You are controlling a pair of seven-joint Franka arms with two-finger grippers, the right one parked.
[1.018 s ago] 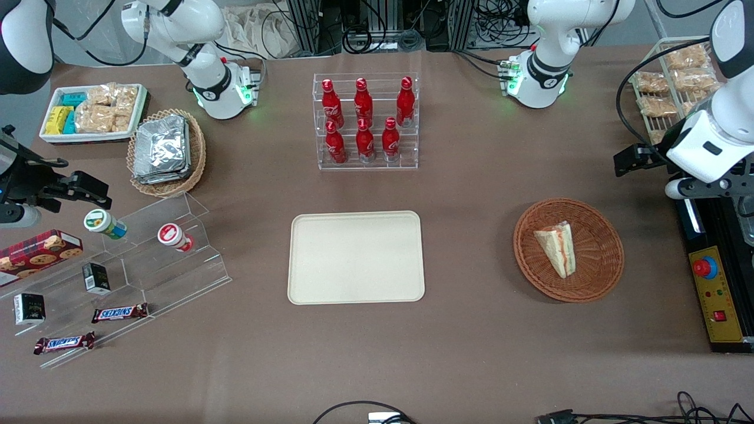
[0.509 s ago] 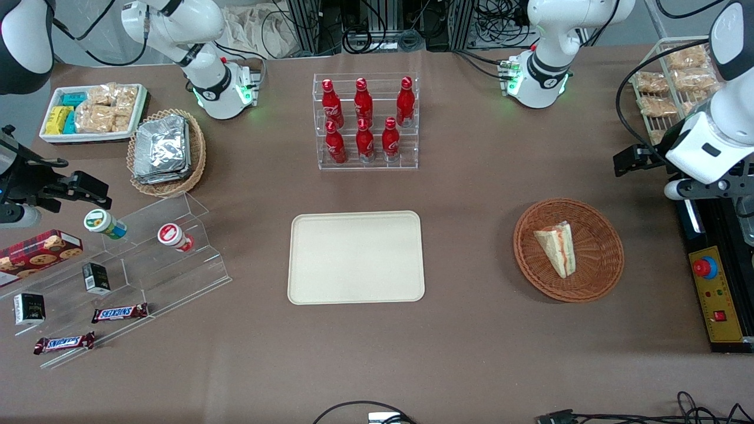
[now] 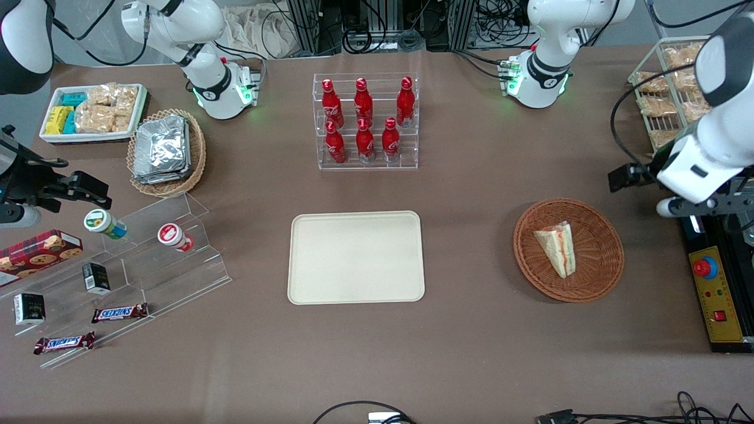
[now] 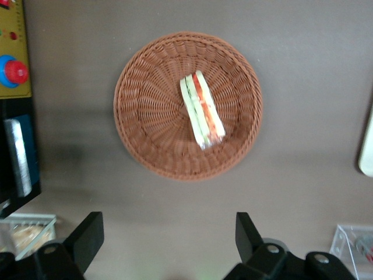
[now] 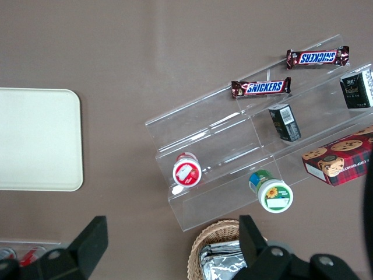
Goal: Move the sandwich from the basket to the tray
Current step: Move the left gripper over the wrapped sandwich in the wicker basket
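Inside basket: sandwich point(image 3: 556, 248) lies on its side near the middle of the basket point(image 3: 601, 277), filling edge showing, nothing touching it.
Basket spot: toward my working arm's end of the table, well apart from the tray point(image 3: 355, 257).
Tray: bare, flat on the brown table point(image 3: 471, 341), nearer the front camera than the rack of red bottles point(image 3: 365, 121).
Gripper point(image 4: 169, 236): fingers spread wide, holding nothing; from the wrist view I see it hanging above bare cloth beside the basket, not over the sandwich yet.
Step, my guess: approach only, grasp not begun, task barely started.
Risk 1: wedge is thin and soft; if I close too hard or across the bread faces, I'd expect squashing or layers sliding apart.
Risk 2: coming down off-centre, a finger could catch the woven rim and drag or tip the basket.
Risk 3: a shallow pinch could let it slip on the carry to the tray.
Wrist view only: green and red filling layers, open fingers.
Front view only: full gap to the tray, wire rack of snack packets point(image 3: 660, 88) close to my arm.
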